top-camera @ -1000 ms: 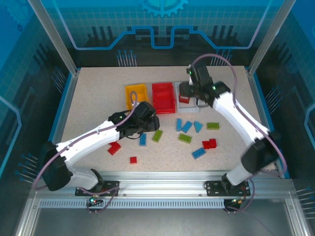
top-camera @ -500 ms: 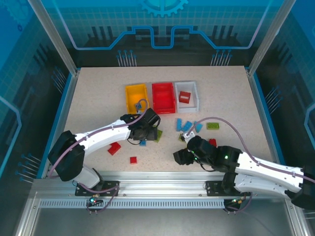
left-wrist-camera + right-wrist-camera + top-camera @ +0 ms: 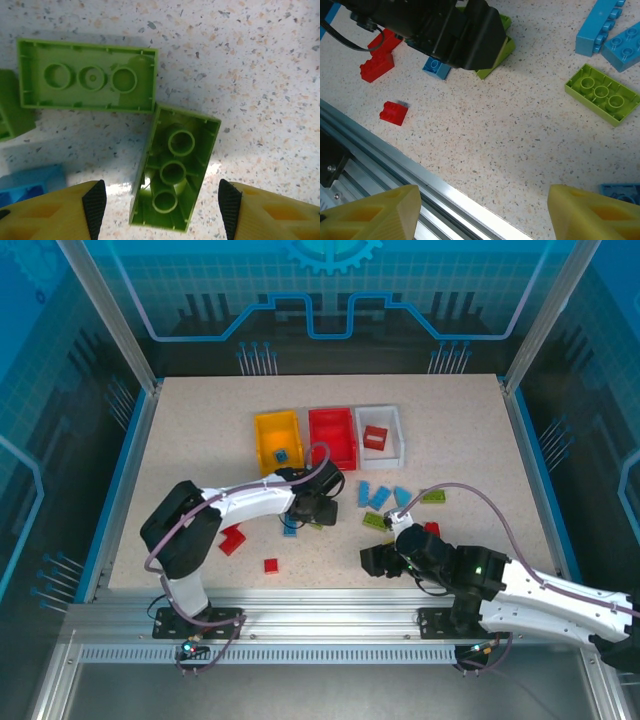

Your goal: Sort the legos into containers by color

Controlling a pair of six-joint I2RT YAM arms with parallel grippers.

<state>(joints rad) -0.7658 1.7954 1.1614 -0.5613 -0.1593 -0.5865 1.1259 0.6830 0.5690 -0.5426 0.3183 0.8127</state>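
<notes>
Lime-green lego [image 3: 175, 170] lies upside down inside your left claw [image 3: 161, 202], spread wide around it. Your right claw [image 3: 485, 215] hangs wide, empty.

White arms [image 3: 245, 505] with black joints [image 3: 182, 530], purple cables [image 3: 480, 502] and yellow claw fingers [image 3: 45, 215].

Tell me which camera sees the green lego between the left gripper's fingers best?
The left wrist view: the green lego lies whole, hollow side up, between the fingers of the open left gripper. In the right wrist view the gripper covers most of it, and from the top too.
</notes>
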